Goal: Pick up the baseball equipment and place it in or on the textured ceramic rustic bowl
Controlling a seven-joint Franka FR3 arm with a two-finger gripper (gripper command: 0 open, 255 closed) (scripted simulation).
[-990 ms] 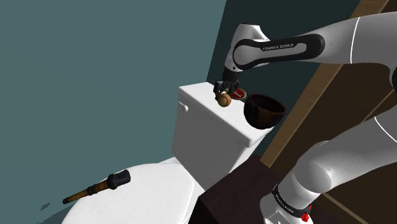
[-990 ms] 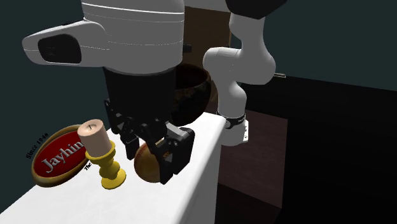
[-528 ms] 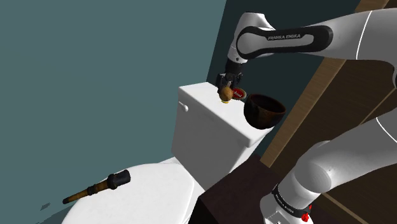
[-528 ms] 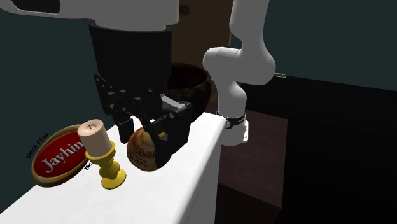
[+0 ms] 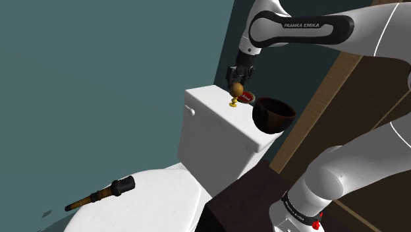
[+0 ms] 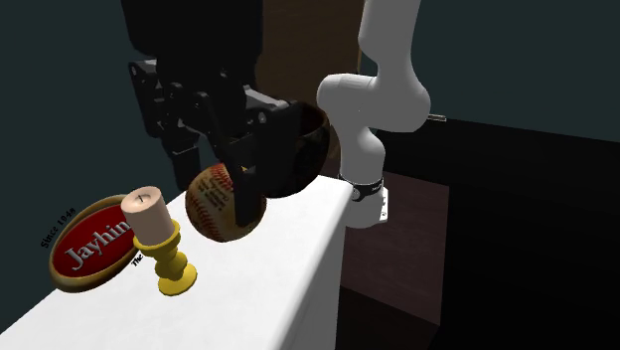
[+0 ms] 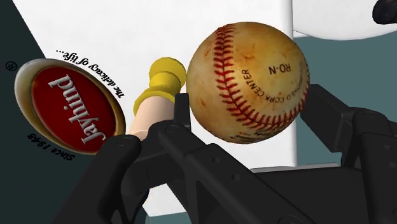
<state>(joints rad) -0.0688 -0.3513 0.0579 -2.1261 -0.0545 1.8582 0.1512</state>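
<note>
A white toilet tank (image 5: 220,128) is standing against a teal wall. The arm (image 5: 309,28), lettered "FRANKA EMIKA", is reaching down over the lid, its jaws clamping a baseball (image 6: 221,204) clear above it, near the dark bowl (image 5: 273,113). The ball is showing "RO-N" and "CORK CENTER". A red oval plaque (image 6: 91,244) is reading "Jayhind".

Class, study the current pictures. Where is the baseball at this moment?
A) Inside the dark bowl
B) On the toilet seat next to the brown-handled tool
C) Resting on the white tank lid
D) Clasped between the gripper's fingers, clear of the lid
D: the baseball is clasped by the black gripper and hangs above the white lid, and it has not reached the dark bowl.
</note>
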